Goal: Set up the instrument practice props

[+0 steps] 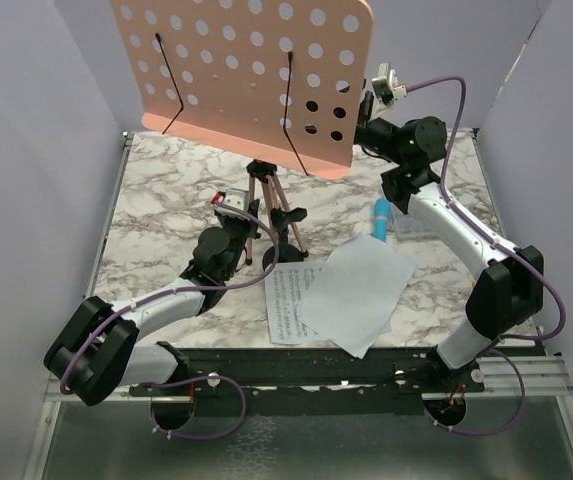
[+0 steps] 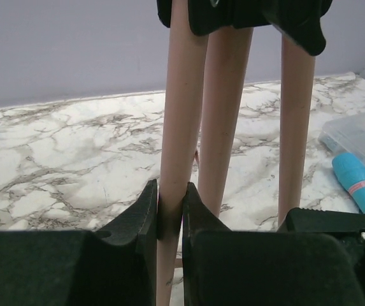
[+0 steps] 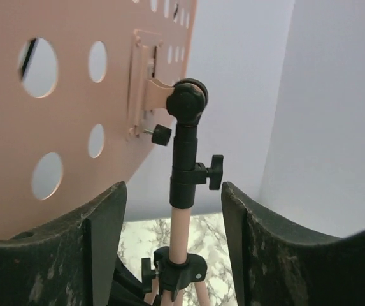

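The pink hole-dotted music stand point(image 1: 246, 70) stands upright on its thin tripod at the back of the marble table point(image 1: 166, 190). My left gripper point(image 1: 249, 232) point(image 2: 169, 197) is shut on one pink tripod leg point(image 2: 179, 127) low down. My right gripper point(image 1: 368, 106) point(image 3: 172, 188) is open behind the desk's right edge. Its jaws stand wide on either side of the stand's pole point(image 3: 183, 210), touching nothing. Two white sheet-music pages point(image 1: 361, 290) point(image 1: 286, 300) lie overlapped at the front. The blue microphone point(image 1: 379, 218) point(image 2: 355, 182) lies beyond them. A small black round base point(image 1: 278, 258) sits by the tripod's foot.
A clear plastic compartment box point(image 1: 413, 228) point(image 2: 360, 131) lies next to the microphone on the right. Lilac walls point(image 1: 26, 150) close in the table at the back and both sides. The stand's black clamp knob point(image 3: 215, 172) sticks out toward my right finger.
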You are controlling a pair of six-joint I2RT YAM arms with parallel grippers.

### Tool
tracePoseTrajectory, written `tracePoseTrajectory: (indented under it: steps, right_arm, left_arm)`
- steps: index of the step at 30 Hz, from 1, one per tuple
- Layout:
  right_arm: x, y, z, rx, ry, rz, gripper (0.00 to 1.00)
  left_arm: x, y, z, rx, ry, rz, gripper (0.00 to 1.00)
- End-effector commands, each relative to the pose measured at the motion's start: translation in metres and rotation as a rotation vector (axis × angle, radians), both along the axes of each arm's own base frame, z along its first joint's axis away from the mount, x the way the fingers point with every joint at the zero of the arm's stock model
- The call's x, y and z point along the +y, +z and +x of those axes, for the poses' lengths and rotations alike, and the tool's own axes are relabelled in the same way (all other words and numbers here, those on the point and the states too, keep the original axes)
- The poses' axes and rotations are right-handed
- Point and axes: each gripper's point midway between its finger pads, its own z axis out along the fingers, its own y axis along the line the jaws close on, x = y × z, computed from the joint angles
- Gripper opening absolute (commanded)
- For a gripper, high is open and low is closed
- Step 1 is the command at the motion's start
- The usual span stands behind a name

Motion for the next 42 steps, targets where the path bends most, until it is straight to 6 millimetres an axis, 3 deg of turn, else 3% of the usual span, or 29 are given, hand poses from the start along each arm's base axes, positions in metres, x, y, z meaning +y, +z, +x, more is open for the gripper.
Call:
tracePoseTrajectory:
  steps: [1, 9, 22, 35, 42]
  right_arm:
    - [0.002, 0.012, -0.009, -0.043, 0.058, 0.008, 0.66]
    - [0.009, -0.018, 0.008, 0.022, 0.045, -0.017, 0.78]
    - [0.023, -0.068, 0.024, 0.105, 0.09, -0.095, 0.82]
    - [0.05, -0.076, 0.039, 0.164, 0.245, -0.109, 0.85]
    - [0.069, -0.077, 0.026, 0.151, 0.341, -0.137, 0.85]
  left_arm:
    - [0.027, -0.075, -0.007, 0.231, 0.111, 0.076, 0.0]
    - [0.026, -0.073, -0.007, 0.224, 0.104, 0.127, 0.0]
    - [0.028, -0.074, -0.008, 0.218, 0.119, 0.291, 0.0]
    - [0.009, -0.073, -0.012, 0.203, 0.09, 0.364, 0.0]
    - [0.002, -0.073, -0.014, 0.201, 0.076, 0.379, 0.0]
